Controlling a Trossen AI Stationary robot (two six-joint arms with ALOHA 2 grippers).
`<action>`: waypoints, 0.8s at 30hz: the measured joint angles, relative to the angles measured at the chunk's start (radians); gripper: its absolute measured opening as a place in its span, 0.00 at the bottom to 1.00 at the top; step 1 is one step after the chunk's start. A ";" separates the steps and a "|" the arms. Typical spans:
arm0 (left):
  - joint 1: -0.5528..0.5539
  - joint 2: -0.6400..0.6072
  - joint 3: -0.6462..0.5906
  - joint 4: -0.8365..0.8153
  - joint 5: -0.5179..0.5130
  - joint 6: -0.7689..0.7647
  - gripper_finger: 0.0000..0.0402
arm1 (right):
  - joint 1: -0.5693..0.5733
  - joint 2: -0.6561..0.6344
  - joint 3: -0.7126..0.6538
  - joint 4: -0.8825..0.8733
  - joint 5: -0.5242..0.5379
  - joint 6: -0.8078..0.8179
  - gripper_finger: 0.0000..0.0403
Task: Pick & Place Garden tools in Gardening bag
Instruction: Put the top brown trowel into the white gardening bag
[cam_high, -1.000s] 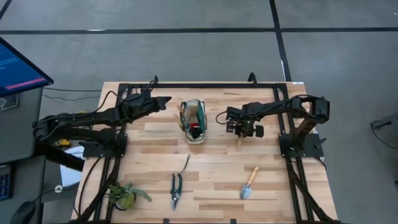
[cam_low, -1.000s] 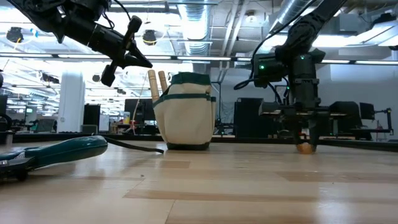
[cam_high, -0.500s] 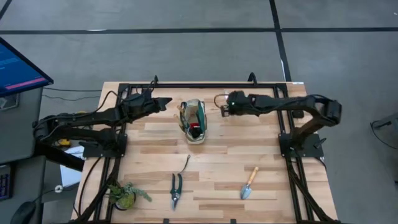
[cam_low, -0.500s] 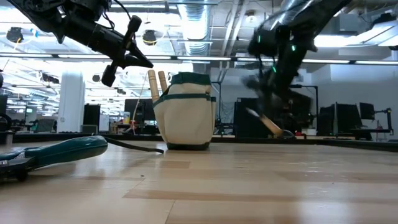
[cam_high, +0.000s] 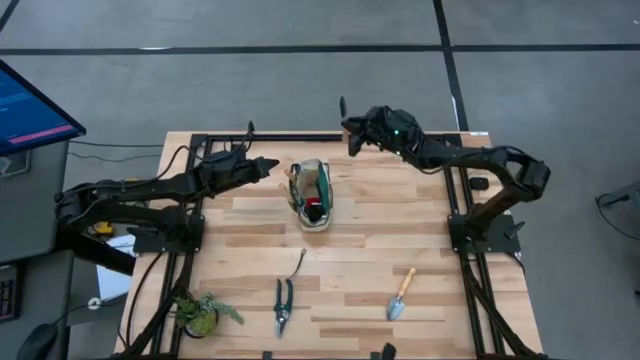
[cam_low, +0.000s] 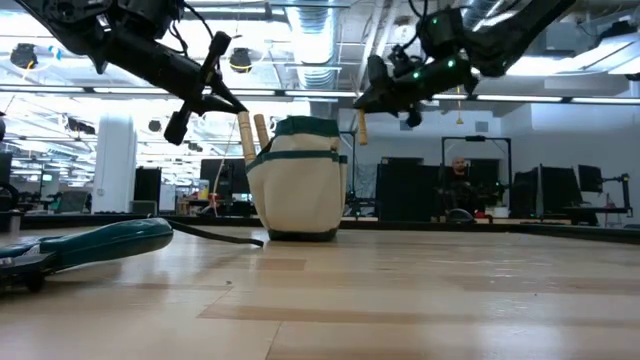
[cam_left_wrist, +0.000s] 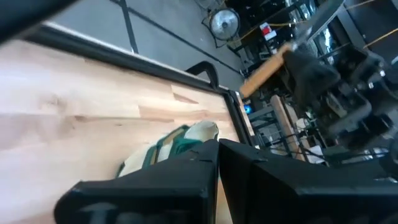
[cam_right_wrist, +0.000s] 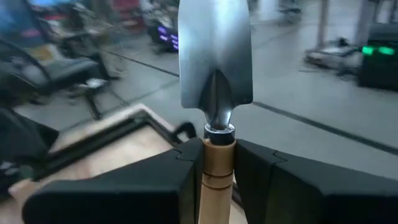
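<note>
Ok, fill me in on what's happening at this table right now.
The right gripper is shut on a wooden-handled trowel, held up in the air near the table's far edge, behind the gardening bag. The bag already holds a few tools. The left gripper hovers beside the bag, carrying nothing. On the table, pruning shears and a second trowel are not yet packed.
</note>
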 joint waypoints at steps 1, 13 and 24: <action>0.000 0.006 0.000 -0.001 0.008 -0.015 0.00 | -0.006 0.021 0.000 0.038 -0.034 0.000 0.14; -0.034 0.096 0.000 0.001 0.021 -0.151 0.00 | 0.085 0.159 -0.001 0.208 -0.174 -0.020 0.14; -0.041 0.168 0.000 0.009 0.018 -0.224 0.00 | 0.097 0.084 -0.136 0.263 -0.206 -0.034 0.14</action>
